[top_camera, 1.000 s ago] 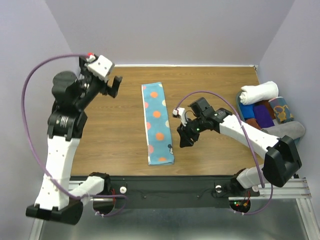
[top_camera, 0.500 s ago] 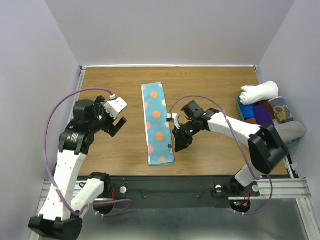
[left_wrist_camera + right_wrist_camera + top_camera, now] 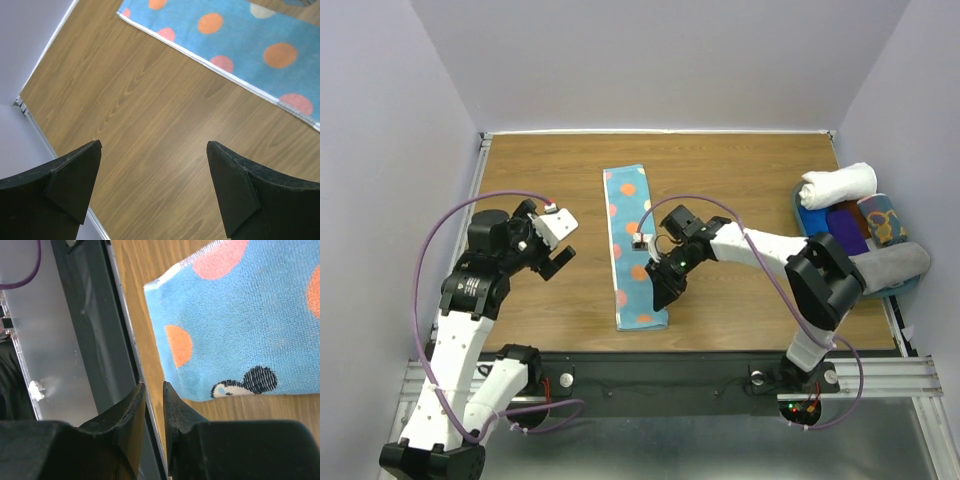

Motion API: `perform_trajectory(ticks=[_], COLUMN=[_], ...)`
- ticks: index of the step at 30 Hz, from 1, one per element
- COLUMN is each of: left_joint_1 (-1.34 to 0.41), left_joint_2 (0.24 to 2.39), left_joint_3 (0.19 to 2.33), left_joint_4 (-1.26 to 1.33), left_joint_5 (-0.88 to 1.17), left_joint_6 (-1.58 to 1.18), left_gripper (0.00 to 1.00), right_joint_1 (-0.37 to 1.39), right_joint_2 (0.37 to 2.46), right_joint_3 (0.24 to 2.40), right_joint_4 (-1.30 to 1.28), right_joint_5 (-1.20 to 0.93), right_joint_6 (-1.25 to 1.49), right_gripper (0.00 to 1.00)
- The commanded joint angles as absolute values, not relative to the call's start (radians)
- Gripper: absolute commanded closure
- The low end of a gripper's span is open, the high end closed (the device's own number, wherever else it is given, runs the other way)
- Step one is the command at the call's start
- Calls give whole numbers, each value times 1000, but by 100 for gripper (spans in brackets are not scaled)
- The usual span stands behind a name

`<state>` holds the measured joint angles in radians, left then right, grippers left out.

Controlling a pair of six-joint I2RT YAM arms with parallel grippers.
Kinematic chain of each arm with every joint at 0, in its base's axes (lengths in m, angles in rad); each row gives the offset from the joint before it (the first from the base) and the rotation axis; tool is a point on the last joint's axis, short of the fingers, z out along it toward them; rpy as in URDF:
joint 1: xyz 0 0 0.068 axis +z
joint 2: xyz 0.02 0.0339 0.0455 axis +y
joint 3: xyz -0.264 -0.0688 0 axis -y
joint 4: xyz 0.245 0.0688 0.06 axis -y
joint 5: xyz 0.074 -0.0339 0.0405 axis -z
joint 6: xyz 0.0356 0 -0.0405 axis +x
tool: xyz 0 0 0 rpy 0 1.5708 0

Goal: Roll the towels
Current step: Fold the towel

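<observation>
- Nearest, a dark metal rail (image 3: 95,340) runs along the near edge of the wooden tabletop (image 3: 740,160).
- Just beyond it, the right hand (image 3: 658,295) hangs over the near part of the blue towel (image 3: 625,215), at its right edge. In the wrist view its fingers (image 3: 132,410) are drawn almost together, with a thin slit between them and nothing in it, so it grasps nothing.
- The blue towel lies flat and unrolled as a long strip down the middle of the tabletop. One short end is close to the rail and the other points to the far wall. Orange, pink and pale dots cover it, and a small black-and-white figure (image 3: 245,382) sits by its right edge.
- Left of the towel and apart from it, the left hand (image 3: 556,262) hovers above bare wood, released, its fingers (image 3: 70,175) spread wide with nothing between them.
- Farther off, at the right edge, a white rolled towel (image 3: 837,184) rests on a pile of cloths (image 3: 850,235) in dark, patterned and grey colours.
</observation>
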<state>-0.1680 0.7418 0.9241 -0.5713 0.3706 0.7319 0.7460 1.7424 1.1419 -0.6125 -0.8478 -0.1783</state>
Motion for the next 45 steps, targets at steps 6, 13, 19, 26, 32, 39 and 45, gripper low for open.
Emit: perform_trajectory(ticks=[6,13,19,26,32,39,45], left_joint_1=[-169,-173,-228,-429,-754,-1048,-1074], left_joint_2=[695,735,695,779,994,1141,1255], left_joint_3=[870,818,733,624,664,614,621], left_joint_4=[-629,-712,-787,-646,-488,-319,-241], left_joint_5=[442,498,591,491,341,201,173], left_joint_6=[862,1058,1164,1046,824,634,629], left_gripper=[3,12,26,37,39,47,53], right_joint_1=[790,792,792,778,608,446,437], right_joint_2=[1867,2066,1878,1565,1514,1451,1342], right_joint_3=[1052,1173,1169,1135,1138,1170,1204], right_joint_4=[-566,-569,-606,-606,-586,-532,-488], right_joint_5=[-885,-906,-965,-775,-724,-626,-387], right_joint_6=[-227,-192,-230,-219,-186,-80,-17], right_gripper=[74,74,67,34,21,0,0])
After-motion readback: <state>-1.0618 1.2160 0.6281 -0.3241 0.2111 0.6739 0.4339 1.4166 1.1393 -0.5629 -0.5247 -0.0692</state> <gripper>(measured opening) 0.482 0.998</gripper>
